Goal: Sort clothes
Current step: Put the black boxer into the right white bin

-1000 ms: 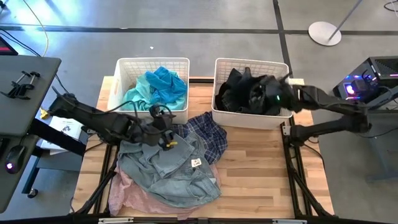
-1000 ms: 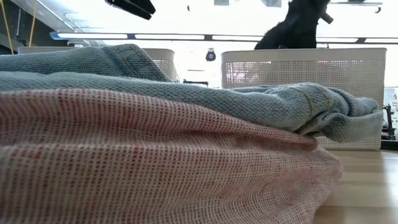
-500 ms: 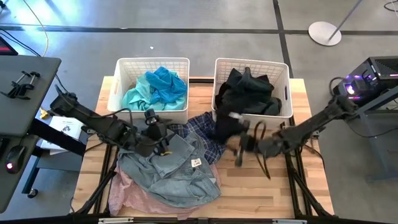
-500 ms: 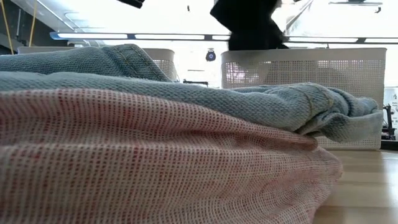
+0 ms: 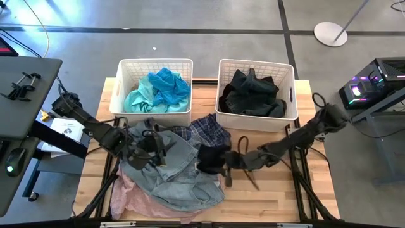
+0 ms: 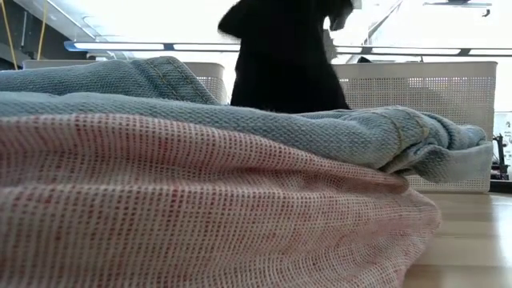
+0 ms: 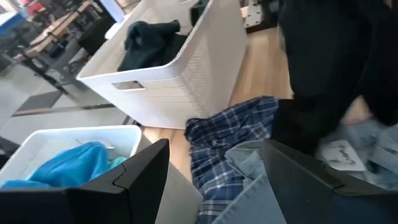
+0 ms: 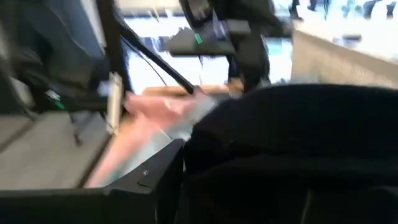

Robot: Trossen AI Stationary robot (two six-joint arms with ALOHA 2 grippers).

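The clothes lie in three places. A loose heap covers the near left part of the wooden bench [image 5: 266,190]: grey-blue denim [image 5: 171,171] on top, rumpled with stitched seams and a small white tag, a pale pink open-weave cloth [image 5: 136,199] spread beneath it, and a navy-white plaid piece [image 5: 209,130] poking out on the side toward the baskets. The left white basket [image 5: 123,66] holds crumpled teal fabric [image 5: 158,88]; the right white basket [image 5: 288,69] holds bunched black garments [image 5: 253,95]. The right gripper [image 5: 221,159] reaches low across the bench to the edge of the heap with a black garment [image 5: 209,157] bunched at its tip, hanging dark and limp over the denim in the low view; its fingers are holding it. The left gripper [image 5: 149,142] sits over the denim, fingers spread wide with nothing between them.
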